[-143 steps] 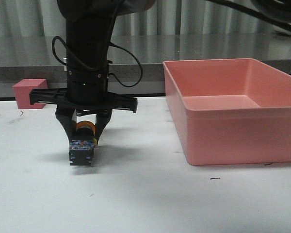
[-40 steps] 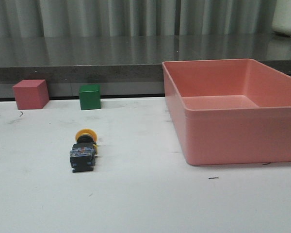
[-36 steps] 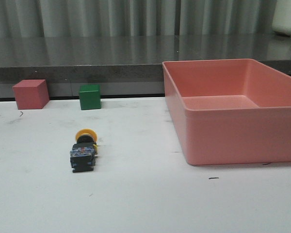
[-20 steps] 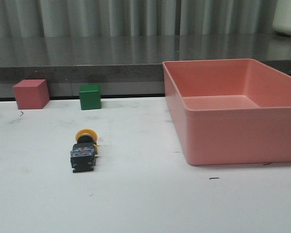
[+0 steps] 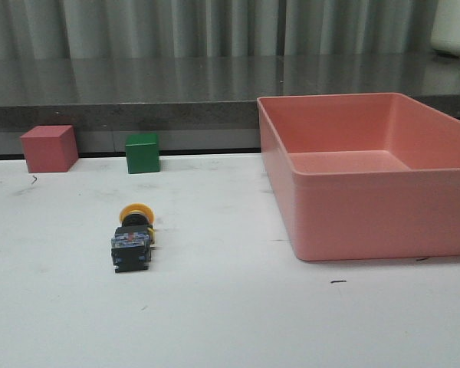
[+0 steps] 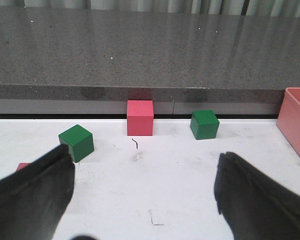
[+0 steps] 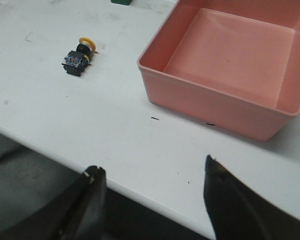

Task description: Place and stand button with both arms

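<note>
- The button (image 5: 133, 238) lies on its side on the white bench (image 5: 230, 322), yellow cap toward the far wall and blocky base toward the camera; nothing touches it. It shows also in the right wrist view (image 7: 78, 57), left of the pink bin (image 7: 225, 75).
- The placing looks done; the standing is not, since the cap does not point up.
- Next move, as I judge it: an arm must come down over the button, grip the base or collar, and tip it until the base sits flat and the cap faces up, the other arm steadying if needed.
- The left tool (image 6: 142, 195) is released, fingers spread wide with nothing between them, above a bare patch of bench facing a pink cube (image 6: 140, 117) and two green cubes.
- The right tool (image 7: 152, 205) is likewise released and empty, poised off the bench's near edge, well apart from the button.
- No brand, label or readable writing shows; only small pen-like marks on the bench.
</note>
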`<action>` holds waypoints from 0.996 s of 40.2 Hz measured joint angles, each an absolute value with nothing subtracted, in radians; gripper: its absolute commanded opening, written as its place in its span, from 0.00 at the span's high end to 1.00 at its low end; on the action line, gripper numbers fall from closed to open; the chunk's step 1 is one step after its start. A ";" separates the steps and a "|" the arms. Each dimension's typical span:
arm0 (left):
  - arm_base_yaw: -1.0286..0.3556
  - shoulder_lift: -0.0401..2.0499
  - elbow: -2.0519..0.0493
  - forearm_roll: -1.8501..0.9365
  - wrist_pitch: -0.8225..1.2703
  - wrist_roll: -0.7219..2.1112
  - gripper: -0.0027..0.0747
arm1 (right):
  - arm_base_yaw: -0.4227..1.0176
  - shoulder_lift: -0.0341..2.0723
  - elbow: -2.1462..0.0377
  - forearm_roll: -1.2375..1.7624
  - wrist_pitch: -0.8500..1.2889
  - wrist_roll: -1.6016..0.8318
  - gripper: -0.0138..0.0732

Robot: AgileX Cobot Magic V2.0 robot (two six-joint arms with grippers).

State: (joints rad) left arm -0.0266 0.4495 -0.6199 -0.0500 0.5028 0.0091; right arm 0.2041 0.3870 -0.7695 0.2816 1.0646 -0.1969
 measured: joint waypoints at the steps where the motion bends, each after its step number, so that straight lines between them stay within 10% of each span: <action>1: -0.027 0.450 -0.620 -0.050 0.503 0.009 0.24 | 0.204 0.387 -0.770 0.282 1.065 -0.197 0.32; 40: -0.027 0.523 -0.721 -0.090 0.542 0.009 0.24 | 0.204 0.387 -0.770 0.282 1.065 -0.195 0.32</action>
State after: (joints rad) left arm -0.0266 0.5229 -0.7209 -0.0898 0.5423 0.0091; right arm 0.2041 0.3870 -0.7695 0.2816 1.0654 -0.1951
